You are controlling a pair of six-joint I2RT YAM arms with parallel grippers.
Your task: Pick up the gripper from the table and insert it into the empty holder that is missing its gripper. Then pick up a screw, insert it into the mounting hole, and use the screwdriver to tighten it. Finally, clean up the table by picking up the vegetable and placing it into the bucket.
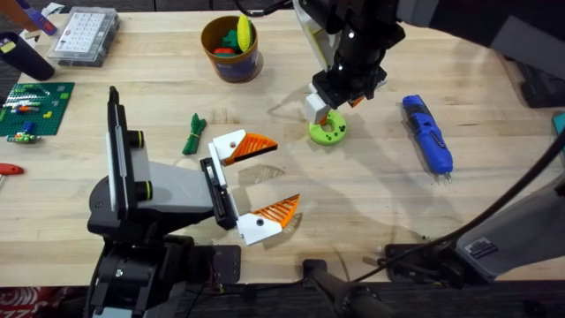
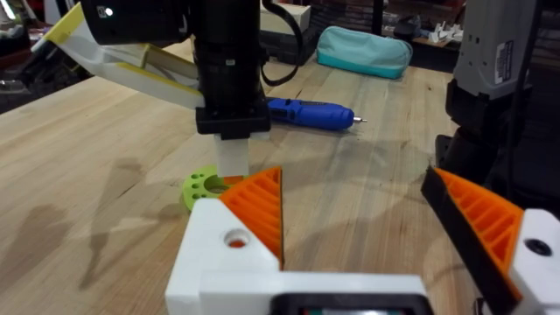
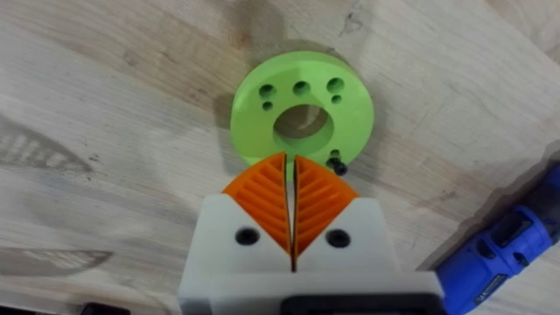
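Observation:
My right gripper (image 1: 328, 113) hangs pointing down over a lime-green ring with holes (image 1: 327, 132). In the right wrist view its orange pads (image 3: 262, 197) are pressed shut just above the ring (image 3: 262, 109). A small black screw (image 3: 338, 164) lies at the ring's edge. The blue screwdriver (image 1: 428, 132) lies on the table (image 1: 371, 190) to the right of the ring. My left gripper (image 1: 284, 174) stands open and empty at centre-left. The dark-green vegetable (image 1: 193, 132) lies just left of it. The orange-yellow bucket (image 1: 231, 49) stands at the back. The loose gripper and its holder are out of view.
The bucket holds yellow and red toy pieces. A clear parts box (image 1: 84, 35) and a green brick baseplate (image 1: 31, 108) sit at the far left. A teal pouch (image 2: 363, 51) lies beyond the screwdriver (image 2: 311, 114). Bare tabletop lies between ring and front edge.

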